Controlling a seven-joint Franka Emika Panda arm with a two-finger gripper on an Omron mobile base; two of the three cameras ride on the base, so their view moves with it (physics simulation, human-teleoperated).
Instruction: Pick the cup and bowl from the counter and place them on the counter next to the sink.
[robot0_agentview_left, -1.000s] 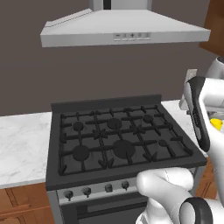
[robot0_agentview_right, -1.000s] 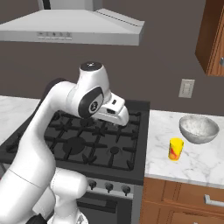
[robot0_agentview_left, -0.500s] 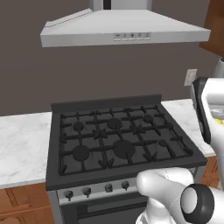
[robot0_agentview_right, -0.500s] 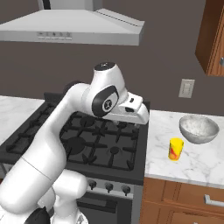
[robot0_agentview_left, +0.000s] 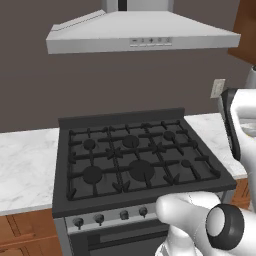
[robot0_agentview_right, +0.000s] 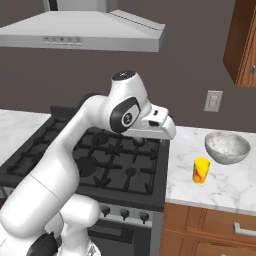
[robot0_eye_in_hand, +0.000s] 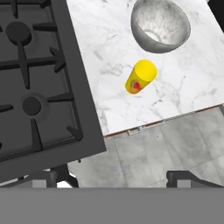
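At the counter's (robot0_agentview_right: 227, 187) front edge we see nothing resting; a little way in from it stands the yellow cup (robot0_agentview_right: 201, 170), upright, with a red mark on its side. In the hand view the same cup (robot0_eye_in_hand: 140, 77) sits on bare marble between the front edge and the bowl (robot0_eye_in_hand: 160, 24), closer to the stovetop side than to the counter's far end. Our two dark finger tips rise at the bottom corners of that view, one low on the left (robot0_eye_in_hand: 43, 178) and one low on the right (robot0_eye_in_hand: 188, 177) — the jaws are spread wide and pinch nothing, and the gripper (robot0_eye_in_hand: 116, 178) hangs out past the counter's front edge, over grey floor tiles (robot0_eye_in_hand: 153, 153).

Behind the cup, toward the wall edge of the counter, lies the bowl (robot0_agentview_right: 227, 147) — wide, pale grey, speckled white inside, upright and apart from the cup. To their left the black gas stovetop (robot0_agentview_right: 107, 155) butts against the marble. Our white arm (robot0_agentview_right: 100, 135) reaches over the stovetop's right side toward the counter. On the wall beyond we see a pale outlet plate (robot0_agentview_right: 213, 101), and above the stove a grey range hood (robot0_agentview_right: 85, 35).
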